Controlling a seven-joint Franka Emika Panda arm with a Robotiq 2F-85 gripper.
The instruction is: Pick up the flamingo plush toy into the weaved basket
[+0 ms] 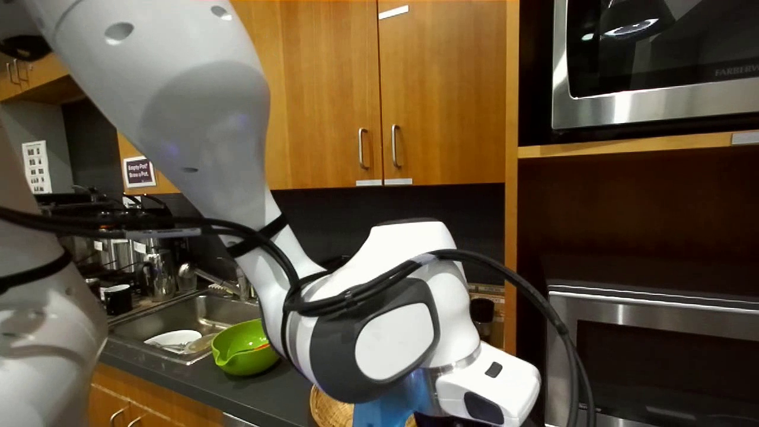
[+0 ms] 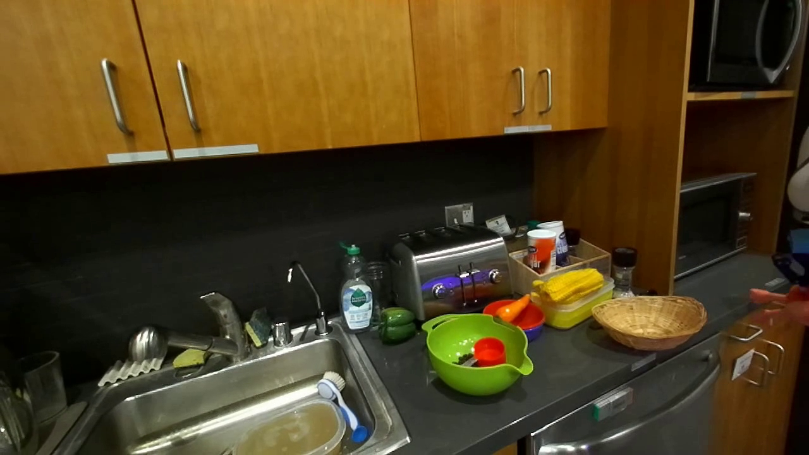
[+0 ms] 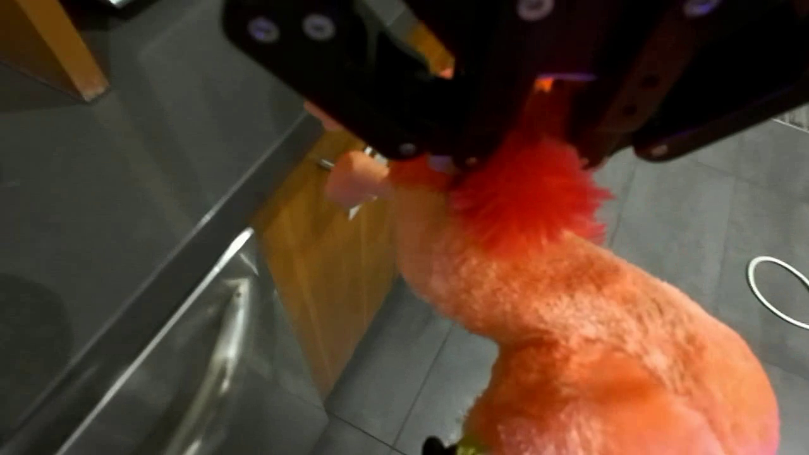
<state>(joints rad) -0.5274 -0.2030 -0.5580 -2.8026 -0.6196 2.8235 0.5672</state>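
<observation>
Pincer (image 3: 528, 151): I record it pinching the flamingo toy (image 3: 588, 316) near its red tuft (image 3: 534, 202), per my wrist view.
Flamingo toy: held in the air, outside the basket (image 2: 663, 337); at the edge of an exterior view I see part of it, apart from the basket.
Basket: standing on the desk (image 2: 436, 414), near the yellow corn (image 2: 572, 285); in an exterior view the arm (image 1: 201, 112) hides part of it from me.
Green bowl (image 2: 471, 381): on the desk between sink (image 2: 382, 404) and basket, red cup (image 2: 490, 352) inside.
Toaster (image 2: 455, 272): behind the green bowl.
</observation>
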